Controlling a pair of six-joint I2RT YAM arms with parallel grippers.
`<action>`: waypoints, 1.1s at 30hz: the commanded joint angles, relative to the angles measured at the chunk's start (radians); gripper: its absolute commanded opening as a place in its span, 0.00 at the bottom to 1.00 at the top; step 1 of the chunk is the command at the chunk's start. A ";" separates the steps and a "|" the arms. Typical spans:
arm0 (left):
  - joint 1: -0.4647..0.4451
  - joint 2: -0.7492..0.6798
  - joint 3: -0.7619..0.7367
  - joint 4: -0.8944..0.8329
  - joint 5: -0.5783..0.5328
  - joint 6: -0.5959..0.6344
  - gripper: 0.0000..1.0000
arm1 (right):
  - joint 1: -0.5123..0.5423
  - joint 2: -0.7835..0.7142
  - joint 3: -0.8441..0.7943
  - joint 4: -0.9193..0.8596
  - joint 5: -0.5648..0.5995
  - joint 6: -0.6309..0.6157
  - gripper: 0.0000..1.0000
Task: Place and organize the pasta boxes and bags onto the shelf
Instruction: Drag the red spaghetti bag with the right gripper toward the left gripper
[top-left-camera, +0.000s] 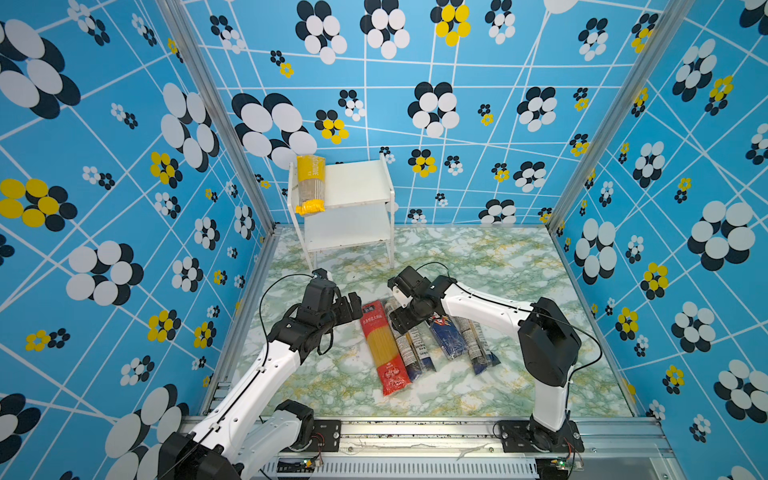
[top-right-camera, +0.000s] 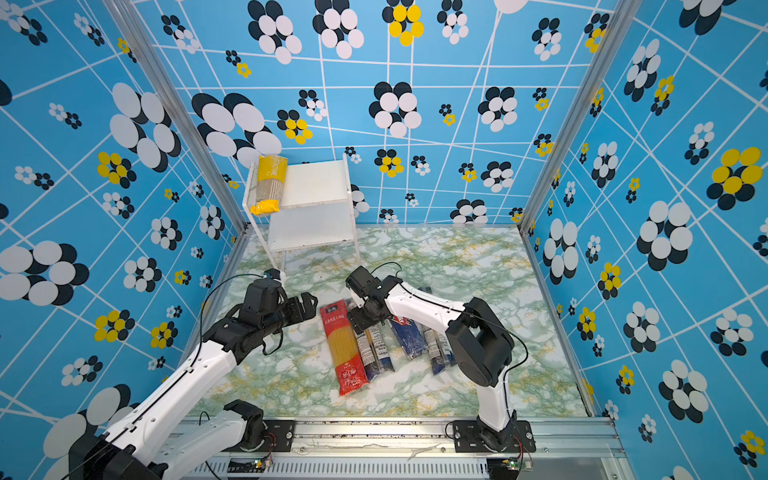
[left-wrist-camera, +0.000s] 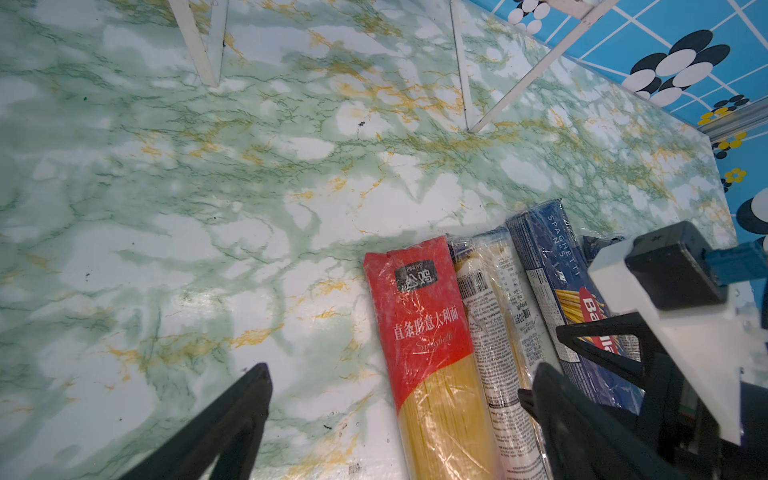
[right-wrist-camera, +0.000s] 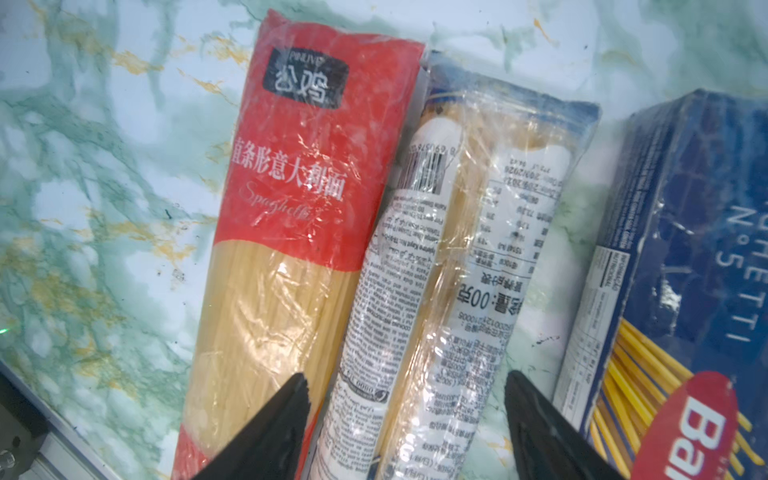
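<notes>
The white shelf stands at the back, with a yellow bag on the left of its top board. On the table lie side by side a red bag, a clear text-covered bag, a dark blue Barilla box and a second clear bag. My right gripper is open and low, straddling the first clear bag, one finger over the red bag's edge, the other beside the box. My left gripper is wide open and empty, just left of the red bag.
The shelf's thin white legs stand on the marble-patterned table behind the left gripper. Patterned blue walls enclose the cell on three sides. A metal rail with both arm bases runs along the front edge.
</notes>
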 joint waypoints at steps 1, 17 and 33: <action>-0.008 0.006 -0.027 0.015 0.010 -0.016 0.99 | 0.002 -0.052 -0.039 -0.003 -0.018 -0.033 0.77; -0.011 0.029 -0.071 0.007 -0.018 -0.040 0.99 | 0.054 -0.038 -0.093 0.080 -0.370 -0.021 0.87; 0.045 -0.037 -0.116 -0.008 0.007 -0.068 0.99 | 0.076 0.200 0.091 0.016 -0.256 0.063 0.80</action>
